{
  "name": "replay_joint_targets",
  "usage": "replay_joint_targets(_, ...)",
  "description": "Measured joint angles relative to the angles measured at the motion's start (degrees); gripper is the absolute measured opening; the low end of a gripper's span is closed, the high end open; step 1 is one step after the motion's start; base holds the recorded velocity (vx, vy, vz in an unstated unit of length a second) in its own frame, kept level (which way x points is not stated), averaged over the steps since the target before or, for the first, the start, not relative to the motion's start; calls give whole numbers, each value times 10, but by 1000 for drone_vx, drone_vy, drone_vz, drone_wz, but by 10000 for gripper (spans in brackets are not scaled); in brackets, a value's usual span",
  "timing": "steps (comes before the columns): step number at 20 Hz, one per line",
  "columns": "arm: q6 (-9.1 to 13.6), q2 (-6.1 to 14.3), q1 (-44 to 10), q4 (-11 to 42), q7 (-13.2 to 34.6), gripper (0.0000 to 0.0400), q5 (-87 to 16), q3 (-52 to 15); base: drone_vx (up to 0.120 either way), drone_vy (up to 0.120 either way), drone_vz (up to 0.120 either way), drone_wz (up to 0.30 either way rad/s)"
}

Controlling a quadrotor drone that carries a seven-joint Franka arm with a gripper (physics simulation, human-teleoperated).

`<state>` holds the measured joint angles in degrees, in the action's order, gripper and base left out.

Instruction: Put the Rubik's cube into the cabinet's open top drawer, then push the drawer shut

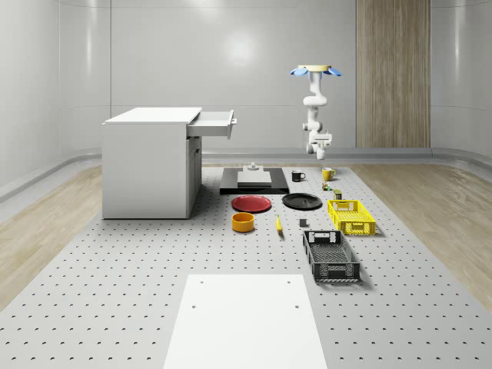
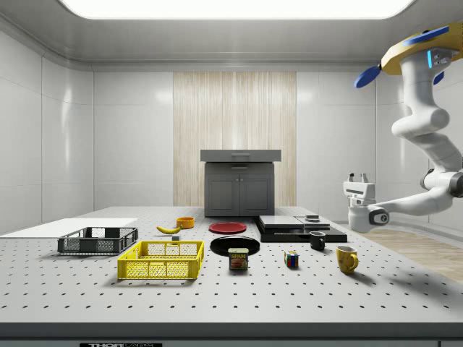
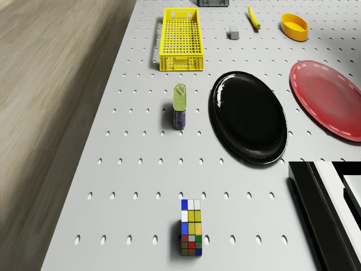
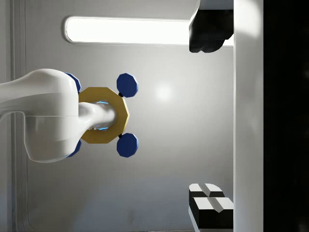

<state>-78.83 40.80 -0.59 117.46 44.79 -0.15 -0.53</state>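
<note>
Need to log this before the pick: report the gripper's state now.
Gripper: fingers open, holding nothing, pointing upward in mid-air while the drone hovers. Rubik's cube sits on the table, untouched.

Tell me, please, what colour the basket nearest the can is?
Yellow. The basket shows best in the drone view, beyond the can.

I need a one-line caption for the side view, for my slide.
Drone hovers above table's right end, claw pointing upward above the yellow mug, Rubik's cube untouched.
</note>
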Motion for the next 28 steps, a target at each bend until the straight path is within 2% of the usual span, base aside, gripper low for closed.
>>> replay_joint_targets(11, -5, 3, -4, 4, 2, 400, -19, -13, 120, 0, -22, 0)
replay_joint_targets(18, -9, 6, -15, 9, 9, 400, -69, -49, 120, 0, 0, 0)
replay_joint_targets(23, -13, 11, -36, 25, 22, 400, -163, -115, 120, 0, -8, 0)
replay_joint_targets(28, -23, 27, -82, 92, 55, 400, -359, -248, 56, 0, -88, 0)
